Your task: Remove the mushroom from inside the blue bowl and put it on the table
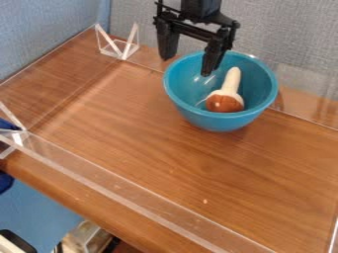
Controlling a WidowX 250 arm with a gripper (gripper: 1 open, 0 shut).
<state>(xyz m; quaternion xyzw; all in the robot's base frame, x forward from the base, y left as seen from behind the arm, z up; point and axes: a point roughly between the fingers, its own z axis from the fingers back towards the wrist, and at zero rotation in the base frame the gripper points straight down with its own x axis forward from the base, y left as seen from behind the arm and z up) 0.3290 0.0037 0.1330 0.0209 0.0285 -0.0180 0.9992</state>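
Observation:
The blue bowl [220, 107] stands on the table [132, 138] at the back right. Inside it lies the mushroom [226, 91] on its side, its orange-brown cap toward the front and its cream stem pointing to the back. My black gripper [195, 51] hangs open, pointing down, over the bowl's back left rim. One finger reaches into the bowl just left of the stem, the other stays outside the rim. Nothing is between the fingers.
Clear acrylic walls [158, 193] run along the table's edges, with a triangular acrylic bracket [119, 43] at the back left corner. A blue wall stands behind the table.

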